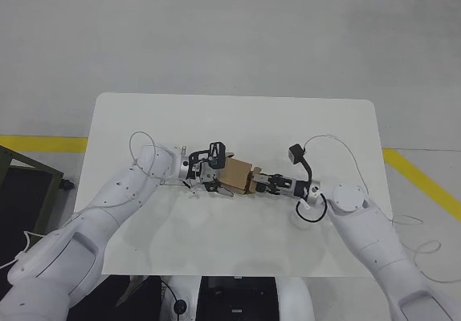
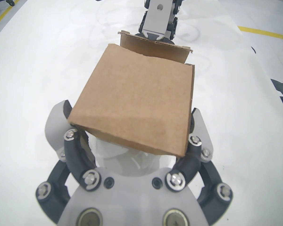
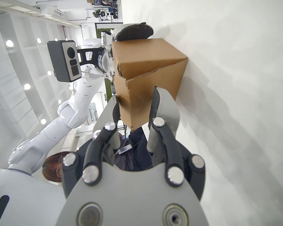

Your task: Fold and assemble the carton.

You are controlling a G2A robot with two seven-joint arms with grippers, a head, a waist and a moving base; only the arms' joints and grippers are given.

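Top view, mid-table: the left gripper (image 2: 129, 118) has one end of the brown carton (image 1: 238, 172) between its 2 open fingers, while the right gripper (image 3: 136, 102) is pinching a flap at the opposite end, over the white table (image 1: 214, 120).

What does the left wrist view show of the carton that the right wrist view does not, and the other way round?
Left wrist view: the carton's broad closed panel, the left gripper open around its near end, and a flap standing up at the far end. Right wrist view: a gaping seam between two panels at the end facing the right gripper. Both: the brown carton between the two grippers, over the white table.
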